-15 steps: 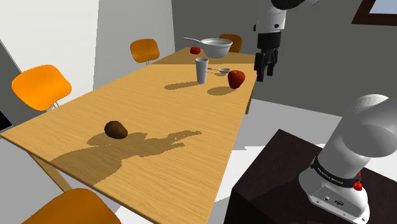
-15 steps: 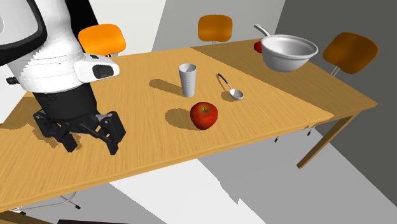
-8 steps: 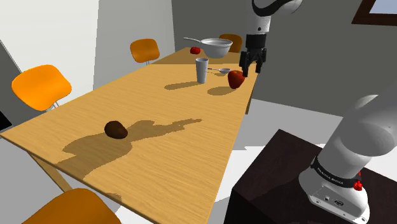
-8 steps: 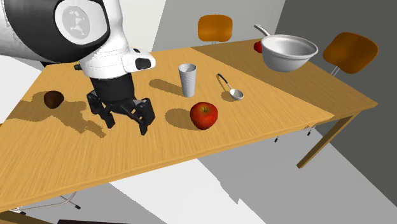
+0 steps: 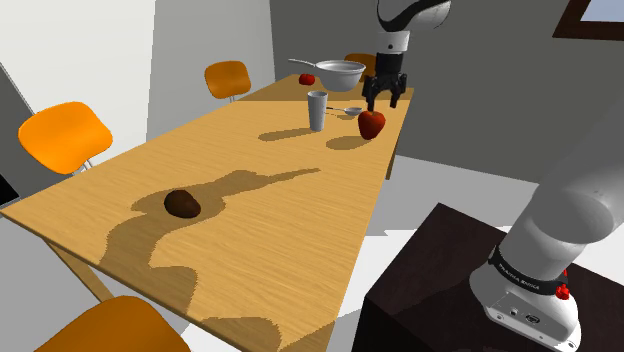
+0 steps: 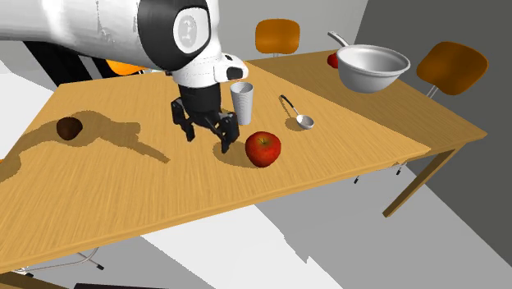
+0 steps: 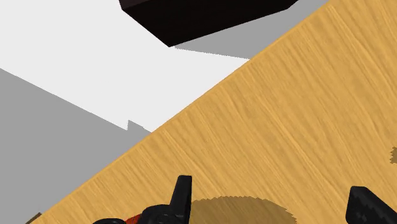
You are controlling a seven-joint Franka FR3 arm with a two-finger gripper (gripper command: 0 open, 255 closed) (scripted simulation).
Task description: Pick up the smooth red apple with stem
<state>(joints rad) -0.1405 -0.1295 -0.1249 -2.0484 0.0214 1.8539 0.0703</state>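
Small emblem on the arm's round joint cap (image 6: 189,27) in the second exterior view, too small to read as writing.

Upright on the bench (image 6: 123,193), close to its near edge, the red apple (image 6: 263,149), skin flecked with yellow, stem end hard to make out. Just beside it, the black tool (image 6: 208,138): at about 10 o'clock from the apple in the second exterior view, at 12 o'clock from it in the shoulder view. Fingers spread apart, clasping nothing, with the apple outside the gap. In the wrist view, both fingertips (image 7: 182,191) wide apart over bare wood grain and a round shadow. Against the outer side of one finger, a sliver of red, the rest cut off by the frame edge.

In the second exterior view:
- Pale cup (image 6: 241,103) at 11 o'clock from the apple, its rim partly covered by the arm.
- Metal spoon (image 6: 295,113) at 1 o'clock from the apple, near it.
- Grey pan (image 6: 373,66) with a long handle at 2 o'clock, well apart.
- Small red thing (image 6: 332,60) mostly hidden behind the pan, kind not clear.
- Dark brown lump (image 6: 69,128) at 9 o'clock, far along the bench, kind hard to tell.
- Orange chairs (image 6: 277,34) around the bench, one mostly hidden by the arm.

Dark stand (image 5: 430,290) at 5 o'clock in the shoulder view, partly out of frame.
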